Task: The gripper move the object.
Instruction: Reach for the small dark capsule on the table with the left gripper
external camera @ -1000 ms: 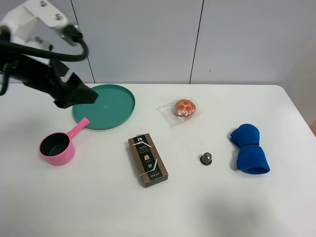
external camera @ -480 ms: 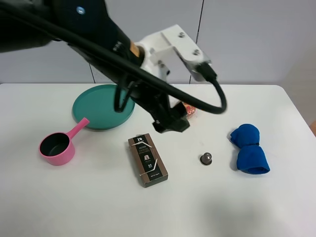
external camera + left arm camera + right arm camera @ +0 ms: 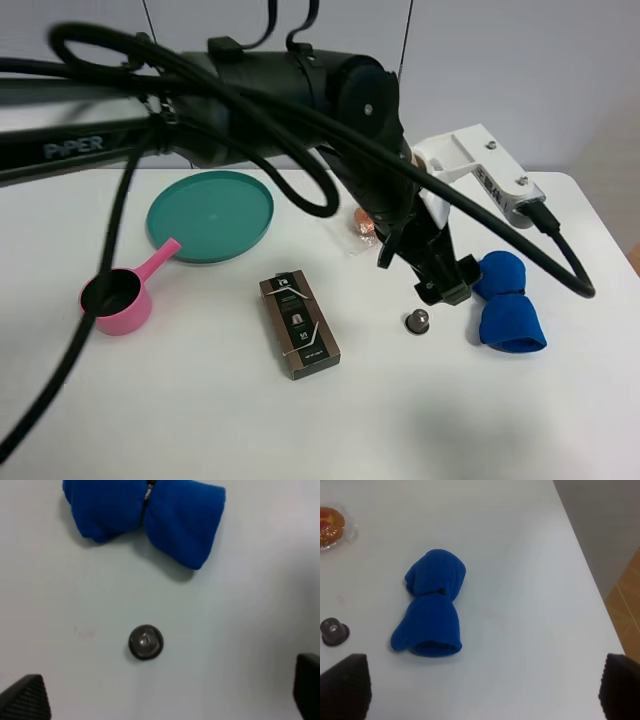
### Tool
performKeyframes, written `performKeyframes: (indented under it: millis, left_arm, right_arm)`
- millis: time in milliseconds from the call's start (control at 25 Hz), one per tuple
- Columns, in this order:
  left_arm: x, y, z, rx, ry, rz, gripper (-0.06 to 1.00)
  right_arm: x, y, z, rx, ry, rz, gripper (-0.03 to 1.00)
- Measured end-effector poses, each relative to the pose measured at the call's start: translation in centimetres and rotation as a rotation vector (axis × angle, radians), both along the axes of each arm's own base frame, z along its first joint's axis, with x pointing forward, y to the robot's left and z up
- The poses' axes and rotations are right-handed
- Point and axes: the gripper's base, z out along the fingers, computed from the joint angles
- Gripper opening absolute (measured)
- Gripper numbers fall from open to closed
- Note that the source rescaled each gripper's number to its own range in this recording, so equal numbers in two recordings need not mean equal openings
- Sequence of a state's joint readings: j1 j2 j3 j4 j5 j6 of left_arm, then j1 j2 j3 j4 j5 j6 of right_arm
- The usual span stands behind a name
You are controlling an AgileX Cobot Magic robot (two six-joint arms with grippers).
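The object, a tiny dark grey capsule [image 3: 417,321], stands on the white table between the brown capsule box and the blue cloth. My left arm reaches across the middle, and its gripper [image 3: 443,283] hangs well above and slightly behind the capsule, not touching it. In the left wrist view the capsule [image 3: 145,641] lies ahead of the open, empty gripper [image 3: 165,695], whose fingertips [image 3: 25,700] stand far apart. The right gripper [image 3: 480,692] is open and empty. It does not show in the exterior view. The capsule [image 3: 334,631] sits at the edge of its view.
A folded blue cloth [image 3: 505,302] lies right of the capsule. A brown capsule box [image 3: 300,325] lies to its left. A wrapped pastry [image 3: 362,225] is mostly hidden behind the arm. A teal plate [image 3: 210,215] and a pink cup [image 3: 115,300] sit at the left. The table's right edge [image 3: 580,555] is near.
My left arm has swung from the far left over the plate, across the table to the right. Its gripper now hangs over the capsule. Nothing on the table has moved.
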State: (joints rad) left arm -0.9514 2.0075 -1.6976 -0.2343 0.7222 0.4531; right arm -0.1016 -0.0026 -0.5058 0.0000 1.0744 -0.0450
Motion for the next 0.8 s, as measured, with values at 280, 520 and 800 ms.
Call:
performKeyframes:
  millis: [280, 520, 800]
  left_arm:
    - [1.4, -1.8, -4.5, 0.070, 0.006, -0.009, 0.99]
    - [2.0, -2.3, -6.7, 0.089, -0.017, -0.009, 0.99]
    - [2.6, -2.8, -9.3, 0.112, -0.036, -0.011, 0.99]
  right_arm:
    - [0.0, 0.0, 0.0, 0.000, 0.000, 0.000, 1.00]
    - [0.0, 0.0, 0.0, 0.000, 0.000, 0.000, 1.00]
    - [0.0, 0.0, 0.0, 0.000, 0.000, 0.000, 1.00]
